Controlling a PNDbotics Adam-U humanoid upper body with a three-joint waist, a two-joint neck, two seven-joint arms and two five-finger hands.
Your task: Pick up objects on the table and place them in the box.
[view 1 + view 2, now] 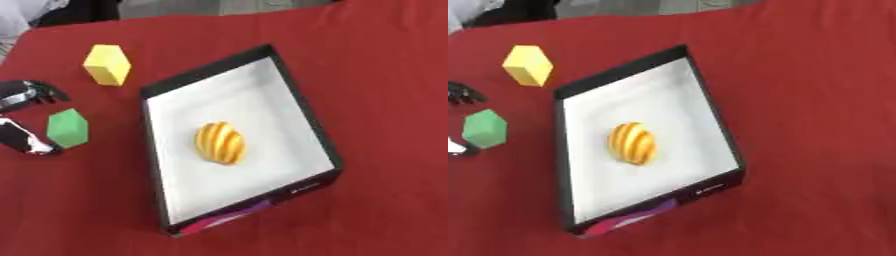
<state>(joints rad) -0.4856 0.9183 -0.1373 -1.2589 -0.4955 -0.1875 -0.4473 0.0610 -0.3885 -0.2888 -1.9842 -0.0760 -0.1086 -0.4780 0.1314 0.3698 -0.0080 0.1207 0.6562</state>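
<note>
Left of the box [302, 107] — which already holds a striped orange-yellow piece [220, 143] — the left hand [26, 116] spreads wide around the green block [67, 128], not yet gripping; best to close squarely on opposite faces — clear of the yellow block [107, 64] beyond.

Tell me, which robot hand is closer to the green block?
The left. The left hand is right beside the green block, its fingers and thumb on either side of it without closing on it. The right hand shows in neither view.
</note>
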